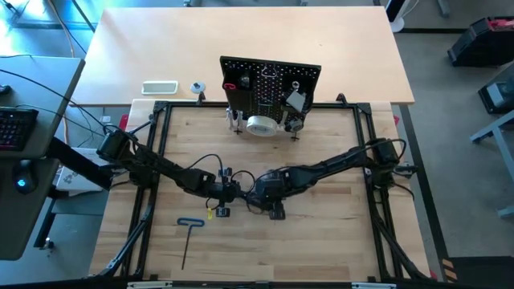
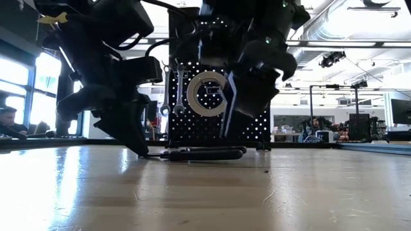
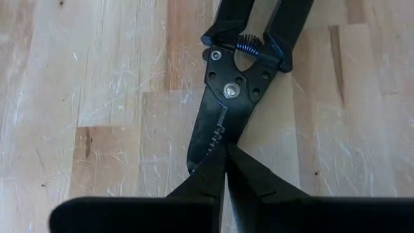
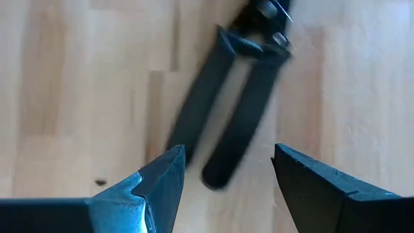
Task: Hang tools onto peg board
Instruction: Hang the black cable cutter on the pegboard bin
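Observation:
Dark-handled pliers (image 2: pixel 205 153) lie flat on the wooden table, between my two grippers and in front of the peg board (image 1: pixel 269 80). My left gripper (image 3: pixel 225 169) is shut at the tip of the pliers' nose; it also shows in the high view (image 1: pixel 227 193). My right gripper (image 4: pixel 226 155) is open and empty, hovering above the free ends of the pliers' handles (image 4: pixel 226 129). On the board hang a tape roll (image 2: pixel 205 93) and silver wrenches (image 2: pixel 173 96). A blue T-handle hex key (image 1: pixel 189 234) lies on the table nearer the front. My left gripper's shut fingers (image 3: pixel 200 181) come down from above onto the tip of the pliers' nose (image 3: pixel 206 152), pointing along the pliers. The fingertips hide the place of contact, so I cannot tell whether they press on the tip or grip it. The pliers stay flat on the table.
A black metal frame (image 1: pixel 161 152) borders the work area. A white slab (image 1: pixel 159 87) and a small round object (image 1: pixel 197 87) lie on the far table left of the board. The room behind holds desks and a seated person (image 2: pixel 8 122).

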